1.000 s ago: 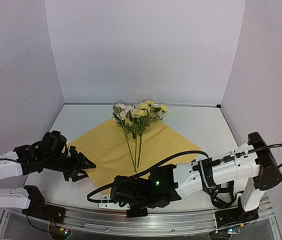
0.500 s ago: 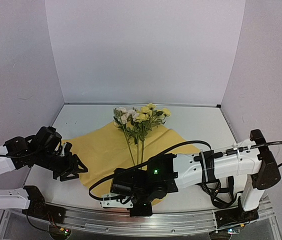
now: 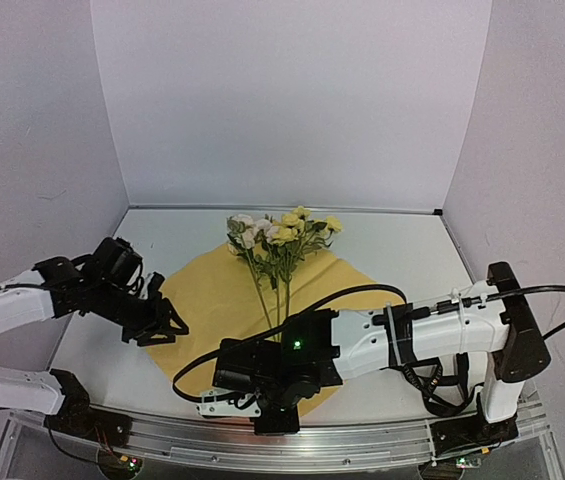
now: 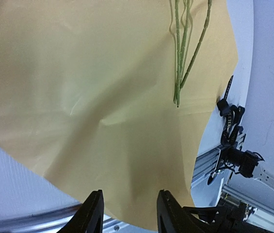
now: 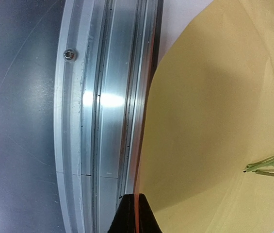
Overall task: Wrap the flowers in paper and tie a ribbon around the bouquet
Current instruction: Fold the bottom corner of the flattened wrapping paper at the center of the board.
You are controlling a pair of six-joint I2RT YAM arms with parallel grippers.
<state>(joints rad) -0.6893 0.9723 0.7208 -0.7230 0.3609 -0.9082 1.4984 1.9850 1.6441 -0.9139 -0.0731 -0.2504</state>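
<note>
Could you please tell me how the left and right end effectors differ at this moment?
The left end effector has its jaws apart, while the right end effector is shut. The right pinches the paper, whereas the left clamps nothing that I can see. The left is at the paper's left edge, and the right is at its near corner by the rail. Both sit low at the paper's border.

Stems (image 4: 177,58) lie on paper (image 4: 78,97) (yellow face up).
</note>
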